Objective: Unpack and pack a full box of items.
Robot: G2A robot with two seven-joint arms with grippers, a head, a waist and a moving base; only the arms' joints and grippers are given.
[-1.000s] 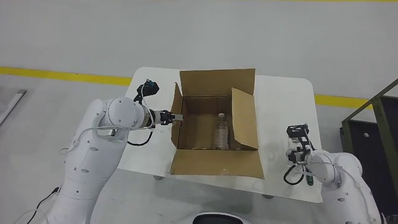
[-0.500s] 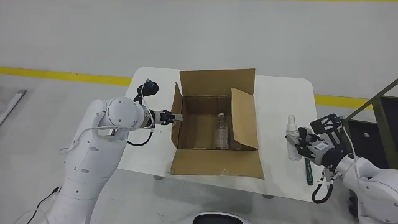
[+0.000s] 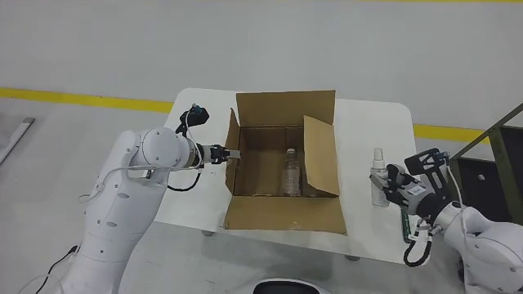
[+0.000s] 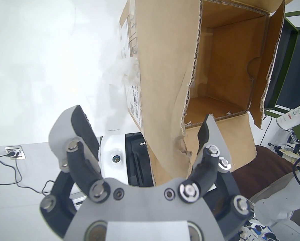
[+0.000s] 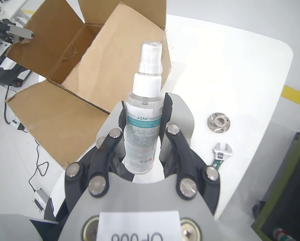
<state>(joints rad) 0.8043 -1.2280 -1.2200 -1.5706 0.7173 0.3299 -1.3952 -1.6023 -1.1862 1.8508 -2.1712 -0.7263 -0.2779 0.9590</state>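
An open cardboard box [image 3: 282, 212] stands mid-table with a clear water bottle [image 3: 289, 171] upright inside. My left gripper [image 3: 231, 153] is at the box's left flap [image 4: 165, 76]. Its fingers [image 4: 82, 124] are spread wide on either side of the flap's torn edge, so it is open [image 4: 142, 116]. My right gripper [image 5: 146, 111] is shut on a clear spray bottle [image 5: 142, 126] with a white pump top. It holds the spray bottle [image 3: 377, 175] upright, right of the box and close to the raised right flap [image 3: 321, 155].
On the white table [image 3: 368, 122], right of the box, lie a round metal disc [image 5: 218, 122] and a green-handled wrench [image 5: 221, 155]. A dark green metal frame [image 3: 482, 163] stands just past the table's right edge.
The right arm turned its wrist and came up with the spray bottle, shifting it slightly toward the box. The left arm has stayed at the flap.
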